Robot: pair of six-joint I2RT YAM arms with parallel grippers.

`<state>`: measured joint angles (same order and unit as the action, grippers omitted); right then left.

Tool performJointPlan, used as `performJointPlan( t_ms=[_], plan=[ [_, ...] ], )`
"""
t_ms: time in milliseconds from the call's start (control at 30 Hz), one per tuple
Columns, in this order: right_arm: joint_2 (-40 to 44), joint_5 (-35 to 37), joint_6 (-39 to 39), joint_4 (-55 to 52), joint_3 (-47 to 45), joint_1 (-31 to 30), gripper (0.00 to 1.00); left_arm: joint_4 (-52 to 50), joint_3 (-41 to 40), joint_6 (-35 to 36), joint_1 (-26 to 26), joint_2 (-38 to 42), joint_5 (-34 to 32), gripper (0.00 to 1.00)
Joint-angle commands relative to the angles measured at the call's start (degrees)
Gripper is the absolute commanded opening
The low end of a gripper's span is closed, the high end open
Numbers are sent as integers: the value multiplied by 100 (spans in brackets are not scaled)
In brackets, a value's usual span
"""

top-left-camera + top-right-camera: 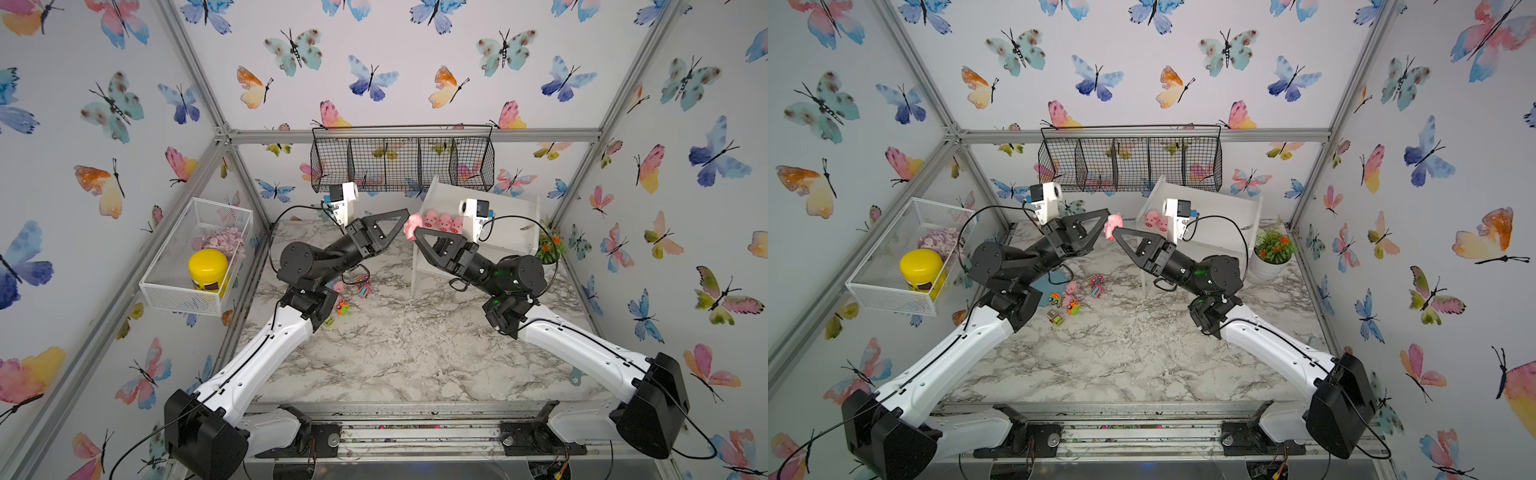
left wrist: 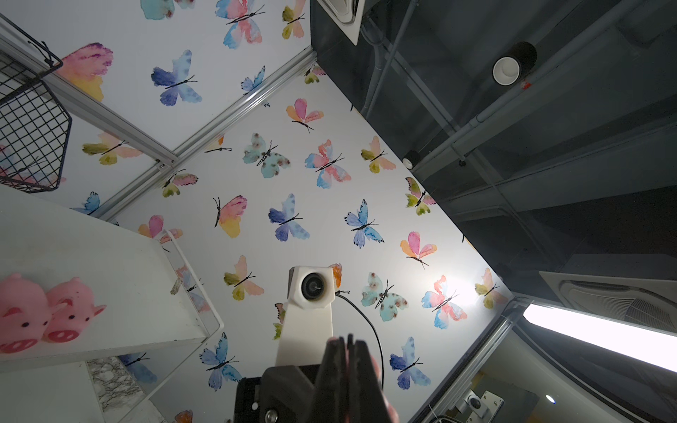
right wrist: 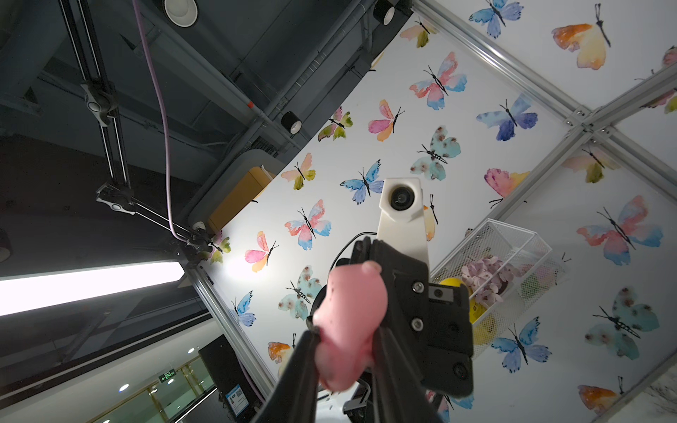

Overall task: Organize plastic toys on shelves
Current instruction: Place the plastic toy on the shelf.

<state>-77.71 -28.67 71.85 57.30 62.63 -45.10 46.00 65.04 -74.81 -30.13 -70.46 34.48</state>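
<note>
Butterfly-papered walls (image 1: 415, 62) enclose a marble tabletop (image 1: 395, 365), where the white shelf (image 1: 511, 203) stands. Just beside its top board, in mid-air, the pink pig (image 1: 411, 227) is pinched by the left gripper (image 1: 407, 212), its tips pressed together, and squeezed between the fingers of the right gripper (image 1: 417, 232).

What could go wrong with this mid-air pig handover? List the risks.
1. The pink pig hangs above the table, pinched between the left end effector and right end effector. The left seems to grip only its edge, so it may slip and fall.
2. The two tips nearly touch and could collide.
3. The pigs on the shelf stand by the edge of the shelf; setting this one beside them may topple them.
</note>
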Motion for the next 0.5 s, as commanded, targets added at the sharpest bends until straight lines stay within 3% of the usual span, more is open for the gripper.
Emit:
performJointPlan(
  t_ms=[0,200,333,467],
  plan=[
    [179,154,-194,-35,42,-43,25,166,-64,128,-20,109,-208,13],
    [501,155,-796,-1010,94,-5,25,-207,-109,455,192,358,-358,47],
    [946,346,-1939,-3343,641,243,25,-1236,-379,1039,834,834,-483,51],
    [1012,894,-3261,-6597,1924,790,25,-2750,-816,2147,1271,1318,-787,51]
  ],
)
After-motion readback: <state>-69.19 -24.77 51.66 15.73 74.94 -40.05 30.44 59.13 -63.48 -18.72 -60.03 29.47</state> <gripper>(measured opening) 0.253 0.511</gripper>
